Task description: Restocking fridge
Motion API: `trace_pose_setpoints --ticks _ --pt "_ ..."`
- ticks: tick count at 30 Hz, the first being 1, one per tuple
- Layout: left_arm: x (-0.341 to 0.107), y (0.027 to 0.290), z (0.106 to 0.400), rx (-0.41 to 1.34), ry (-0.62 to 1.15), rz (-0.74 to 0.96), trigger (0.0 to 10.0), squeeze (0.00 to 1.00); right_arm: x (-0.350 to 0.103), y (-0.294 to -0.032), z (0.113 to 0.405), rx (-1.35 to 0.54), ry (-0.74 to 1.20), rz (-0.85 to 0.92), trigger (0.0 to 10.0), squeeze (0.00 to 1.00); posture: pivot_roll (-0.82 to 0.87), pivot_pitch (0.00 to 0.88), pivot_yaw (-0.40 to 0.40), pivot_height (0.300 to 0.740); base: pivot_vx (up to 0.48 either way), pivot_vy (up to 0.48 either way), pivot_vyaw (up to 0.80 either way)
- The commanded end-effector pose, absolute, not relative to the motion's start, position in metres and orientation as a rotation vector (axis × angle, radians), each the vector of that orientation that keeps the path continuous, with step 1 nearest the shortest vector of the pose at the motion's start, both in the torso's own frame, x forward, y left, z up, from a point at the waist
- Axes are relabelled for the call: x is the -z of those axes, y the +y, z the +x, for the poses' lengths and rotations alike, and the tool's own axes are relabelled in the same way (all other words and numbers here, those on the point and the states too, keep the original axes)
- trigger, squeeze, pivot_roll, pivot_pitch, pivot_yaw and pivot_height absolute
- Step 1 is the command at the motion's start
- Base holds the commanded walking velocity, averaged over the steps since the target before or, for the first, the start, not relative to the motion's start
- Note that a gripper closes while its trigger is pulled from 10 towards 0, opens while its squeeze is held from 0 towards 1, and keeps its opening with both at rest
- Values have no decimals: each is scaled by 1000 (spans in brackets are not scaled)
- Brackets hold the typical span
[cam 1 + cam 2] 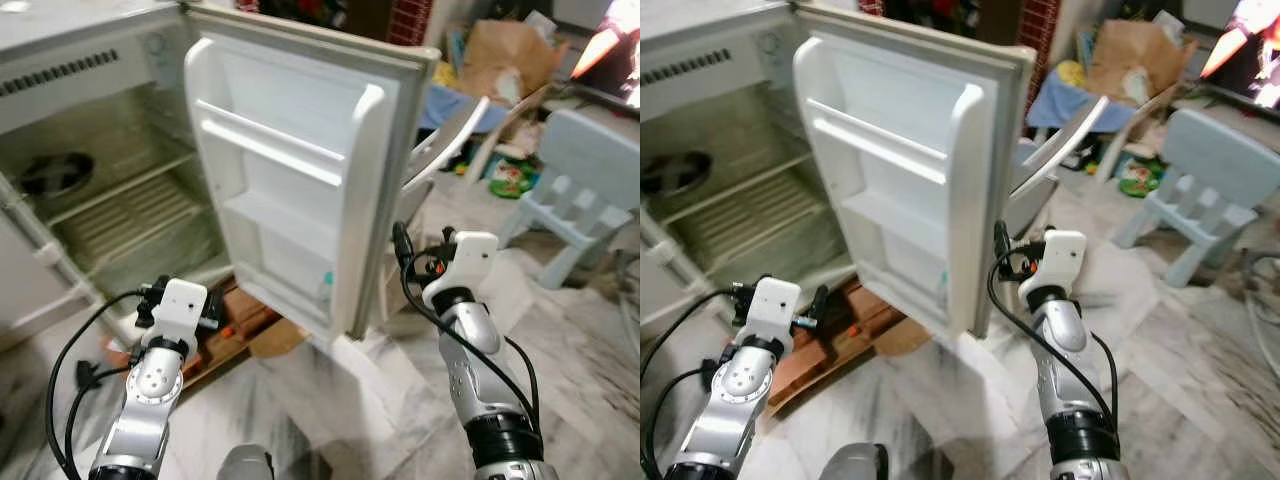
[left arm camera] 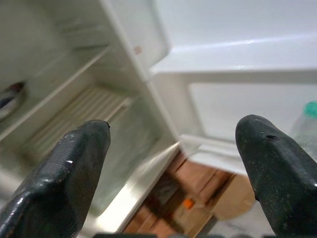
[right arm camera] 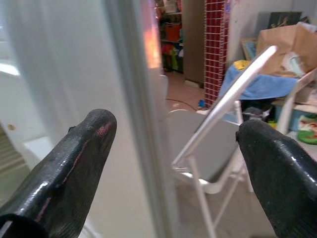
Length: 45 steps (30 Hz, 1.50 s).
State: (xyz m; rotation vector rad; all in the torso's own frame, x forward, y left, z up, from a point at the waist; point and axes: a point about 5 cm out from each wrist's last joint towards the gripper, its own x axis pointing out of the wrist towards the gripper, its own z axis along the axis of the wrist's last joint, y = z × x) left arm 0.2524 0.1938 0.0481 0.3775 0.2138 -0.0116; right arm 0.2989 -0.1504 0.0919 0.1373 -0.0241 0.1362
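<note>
**Standing before the open fridge, both grippers empty**

Facing the fridge point(image 1: 110, 170), we held both arms raised and unloaded, probably to be ready for stock. Our left gripper point(image 2: 173, 163) was spread wide, grasping nothing, aimed at the lower fridge cavity beside the door's hinge side. Our right gripper point(image 3: 173, 163) was likewise released, its fingers beside the free edge of the fridge door point(image 1: 300, 180). The door stood swung wide, presumably to expose its moulded white plastic shelves; one clear bottle with a teal cap point(image 1: 325, 290) sat in the lowest door bin. Inside the fridge, ribbed wire racks were nearly bare, a dark round pan point(image 1: 55, 175) on the upper one. We judged restocking barely begun.
</note>
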Motion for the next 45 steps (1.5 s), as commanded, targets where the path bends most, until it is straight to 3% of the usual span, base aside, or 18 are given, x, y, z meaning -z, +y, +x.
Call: trace_pose_setpoints --ticks 1,8,19,30,45 --pt "-47 189 252 14 210 368 10000 0 -94 -149 303 -158 -16 120 10000 0 118 0 -45 740 0 -465 0" --pt "-44 190 247 2 227 366 10000 0 -101 -140 311 -220 -33 113 10000 0 126 0 -50 740 0 -465 0" --pt "-41 195 241 -31 265 384 10000 0 -101 -133 312 -281 -41 101 10000 0 135 0 -45 740 0 -457 771" --pt "-43 202 236 -84 268 336 10000 0 -104 -135 318 -294 -46 97 10000 0 145 0 -53 740 0 0 427" --pt "-55 197 227 -40 175 261 10000 0 -88 -141 290 -256 -14 120 10000 0 132 0 -45 740 222 0 0"
